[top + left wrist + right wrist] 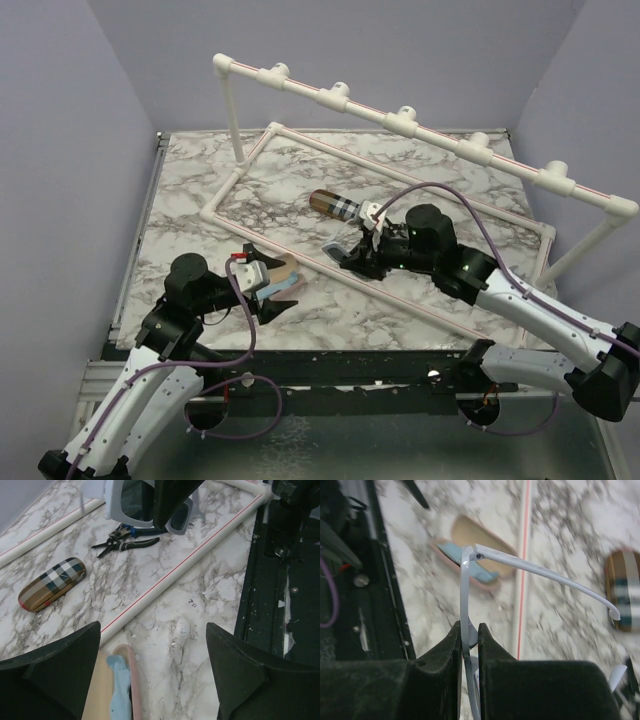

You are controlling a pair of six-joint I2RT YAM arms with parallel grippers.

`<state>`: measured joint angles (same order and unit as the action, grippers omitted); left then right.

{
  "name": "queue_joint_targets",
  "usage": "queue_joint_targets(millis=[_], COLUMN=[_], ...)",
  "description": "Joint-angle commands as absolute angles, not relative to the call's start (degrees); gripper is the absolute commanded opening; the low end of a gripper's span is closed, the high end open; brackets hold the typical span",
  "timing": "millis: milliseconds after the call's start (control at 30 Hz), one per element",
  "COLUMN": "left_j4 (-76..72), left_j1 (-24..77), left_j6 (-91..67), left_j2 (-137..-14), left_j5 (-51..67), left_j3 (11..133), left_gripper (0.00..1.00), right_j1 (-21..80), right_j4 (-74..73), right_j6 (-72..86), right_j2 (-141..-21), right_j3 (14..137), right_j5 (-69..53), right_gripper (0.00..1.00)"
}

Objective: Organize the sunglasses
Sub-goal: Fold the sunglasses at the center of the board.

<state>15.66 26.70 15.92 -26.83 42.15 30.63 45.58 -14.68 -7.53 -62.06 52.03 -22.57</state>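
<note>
My right gripper [469, 635] is shut on the front rim of a pair of sunglasses [465, 590] with a pale blue-grey frame, one temple [545, 575] folded out to the right. It holds them above the table mid-right, and in the top view the sunglasses [343, 240] hang at that gripper [352, 250]. An open pink case [131, 680] with a light blue cloth [118, 690] inside lies at the near left. My left gripper [153, 628] hovers open well above its end, touching nothing. From the left wrist the sunglasses [116, 507] show dark lenses.
A brown plaid case [332, 203] lies shut at mid-table. Black-and-blue pliers [125, 542] rest under the right arm. A white pipe frame [300, 255] runs across the marble table [190, 190], and a raised pipe rail with tee fittings [400, 120] spans the back.
</note>
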Motion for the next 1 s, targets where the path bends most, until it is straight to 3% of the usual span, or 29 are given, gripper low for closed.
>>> queue_joint_targets(millis=[0, 300, 500, 767, 967], left_j4=[16.3, 6.4, -2.2, -12.0, -15.0], left_j1=[26.5, 26.5, 26.6, 26.6, 26.6], left_j6=[11.1, -6.3, -16.6, -23.1, -24.7], left_j2=[-25.9, -26.6, -27.1, -29.3, -29.9], left_j5=[49.1, 45.2, 42.5, 41.5, 42.8], left_j3=[31.8, 36.9, 36.8, 34.8, 33.0], left_gripper=[0.85, 0.85, 0.63, 0.49, 0.29], right_j1=[50.5, 55.3, 55.8, 56.4, 56.6], right_j4=[10.9, 26.2, 28.0, 29.7, 30.3], right_j6=[-5.0, -8.6, -8.3, -8.6, -8.9], right_j2=[-62.3, -66.5, -66.4, -66.7, -67.0], right_j3=[48.3, 47.1, 46.6, 46.0, 46.2], right_j5=[-35.1, -35.1, -37.5, -38.5, -38.8], right_gripper=[0.0, 0.01, 0.0, 0.01, 0.0])
